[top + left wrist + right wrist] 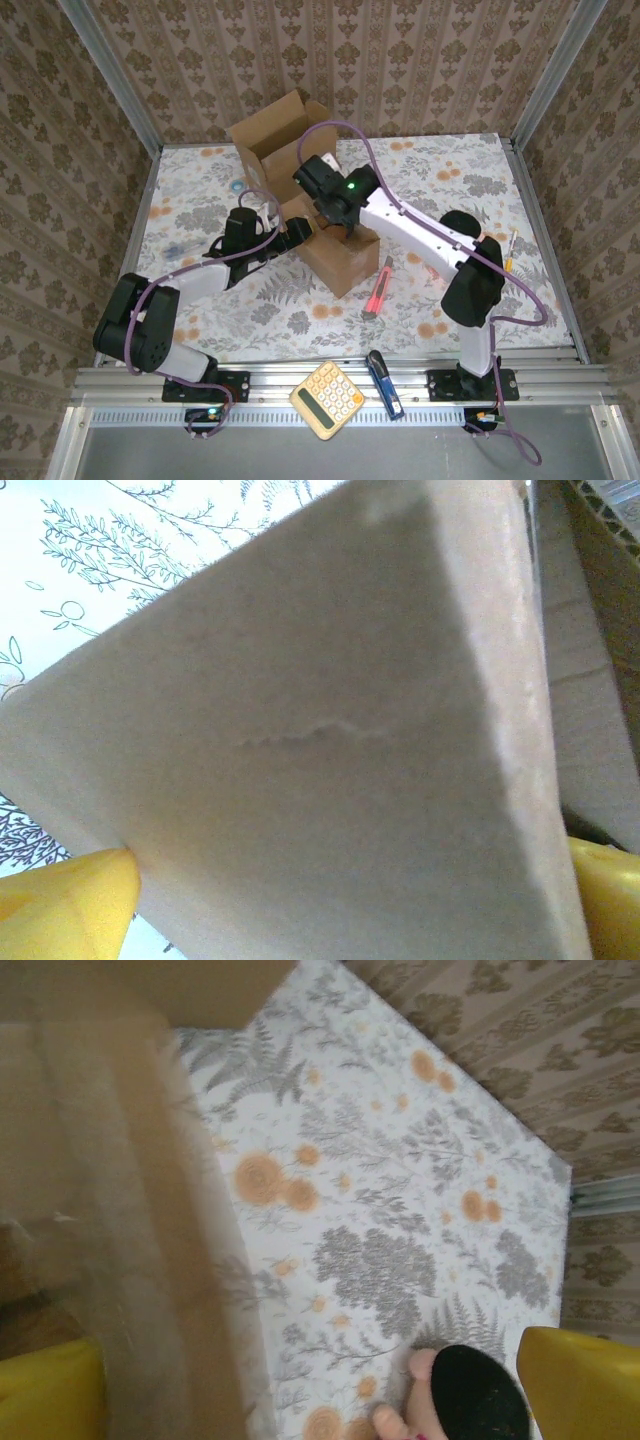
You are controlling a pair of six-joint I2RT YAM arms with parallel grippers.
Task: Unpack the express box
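The brown cardboard express box (pixel 342 258) stands in the middle of the table, its top flaps (pixel 283 130) spread open toward the back. My left gripper (pixel 300 228) is open against the box's left side. In the left wrist view a plain cardboard face (pixel 330 730) spans the gap between the yellow fingertips (pixel 70 910). My right gripper (pixel 335 212) hangs over the box's top edge, open. In the right wrist view the blurred box wall (pixel 120 1210) stands just inside the left yellow finger (pixel 45 1390), and tablecloth lies between the fingers.
A red utility knife (pixel 380 290) lies right of the box. A pink and black object (pixel 460 1400) rests on the floral cloth (pixel 380 1190). A yellow calculator (pixel 327 400) and a blue tool (pixel 385 383) sit on the front rail. Pens (pixel 510 250) lie at the right edge.
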